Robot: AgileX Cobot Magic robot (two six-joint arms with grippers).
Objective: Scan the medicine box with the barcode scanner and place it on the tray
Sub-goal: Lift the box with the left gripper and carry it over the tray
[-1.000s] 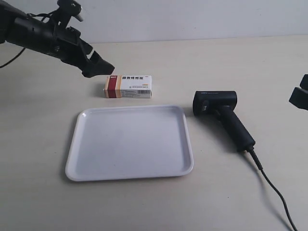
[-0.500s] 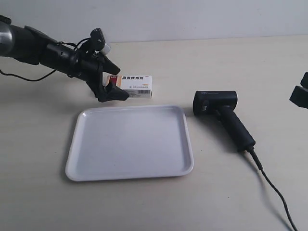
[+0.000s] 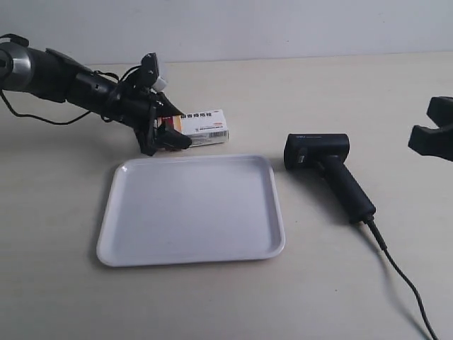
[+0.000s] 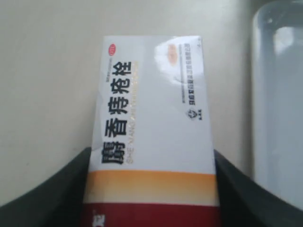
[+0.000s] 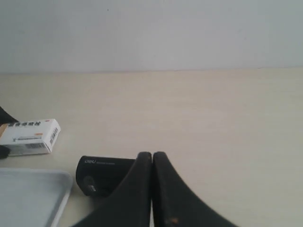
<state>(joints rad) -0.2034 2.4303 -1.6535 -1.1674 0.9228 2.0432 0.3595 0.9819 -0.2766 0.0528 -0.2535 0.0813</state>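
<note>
Medicine box (image 3: 203, 128) on table, just behind tray (image 3: 191, 210), red end between left gripper (image 3: 168, 126) fingers (image 4: 52, 194). Fingers sit snug on both sides of box, look like holding it. Barcode scanner (image 3: 325, 170) lies on table beside tray, well apart from box. Right gripper (image 5: 152, 189) up in air, off to right of scanner, fingers pressed together, holding nothing.

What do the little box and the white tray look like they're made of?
The medicine box looks like thin printed cardboard with a slightly glossy coating: crisp folded edges and a soft glare patch on its face. The tray looks like smooth molded plastic, judging by its rounded corners, low rim and even sheen, though melamine or enamel can't be ruled out.
</note>
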